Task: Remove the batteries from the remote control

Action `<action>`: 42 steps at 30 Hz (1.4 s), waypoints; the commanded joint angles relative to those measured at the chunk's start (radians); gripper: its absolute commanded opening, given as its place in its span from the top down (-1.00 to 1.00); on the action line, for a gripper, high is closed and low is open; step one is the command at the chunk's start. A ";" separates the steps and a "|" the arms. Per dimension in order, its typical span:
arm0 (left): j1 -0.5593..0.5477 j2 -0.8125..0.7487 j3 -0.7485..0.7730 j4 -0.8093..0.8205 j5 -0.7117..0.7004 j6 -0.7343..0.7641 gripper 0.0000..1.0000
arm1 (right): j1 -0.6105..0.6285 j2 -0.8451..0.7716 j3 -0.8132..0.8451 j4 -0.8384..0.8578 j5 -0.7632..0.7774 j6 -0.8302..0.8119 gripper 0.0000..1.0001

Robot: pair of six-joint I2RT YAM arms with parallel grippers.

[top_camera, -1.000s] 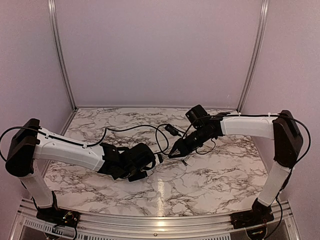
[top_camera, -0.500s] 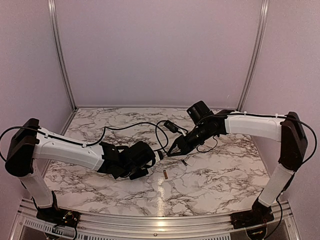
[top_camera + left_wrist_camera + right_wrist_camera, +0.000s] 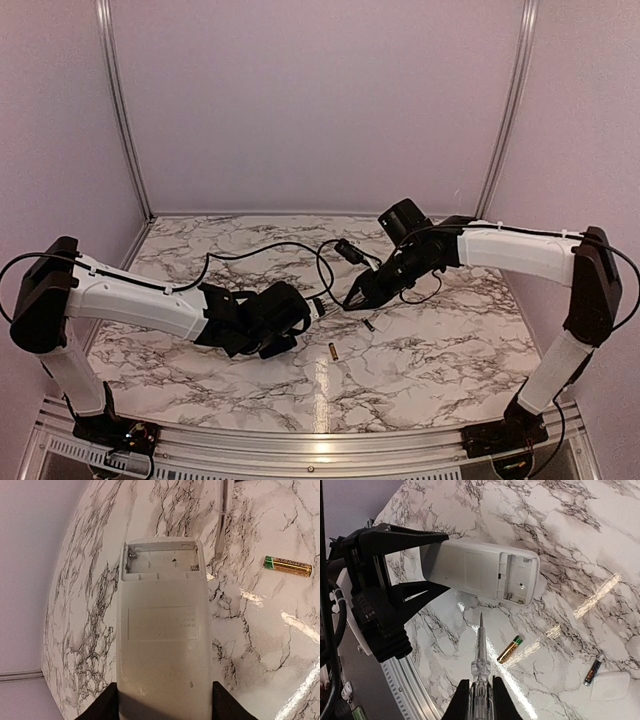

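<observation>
Left hand (image 3: 164, 706) pinches remote control (image 3: 162, 630), right hand (image 3: 477, 694) screwdriver (image 3: 481, 650); batteries (image 3: 509, 649) on open table (image 3: 560, 540).

My marble table (image 3: 430, 370), white with dark veins, carries a small flat white cover (image 3: 610, 686) (rounded corners) near its middle. A clear-handled screwdriver (image 3: 480, 655) hangs above the table, tip forward, and a black cable (image 3: 260, 254) loops over the table's far half.
</observation>
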 commanded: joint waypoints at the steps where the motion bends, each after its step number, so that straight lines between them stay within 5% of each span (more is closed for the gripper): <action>1: 0.023 -0.066 -0.015 0.010 0.013 -0.085 0.71 | 0.003 -0.071 0.056 -0.015 0.085 0.033 1.00; 21: 0.205 -0.139 -0.166 0.030 -0.010 -0.698 0.67 | 0.003 -0.259 0.020 0.069 0.324 0.156 1.00; 42: 0.255 -0.116 -0.373 0.204 0.130 -0.865 0.16 | 0.003 -0.328 -0.140 0.264 0.514 0.345 1.00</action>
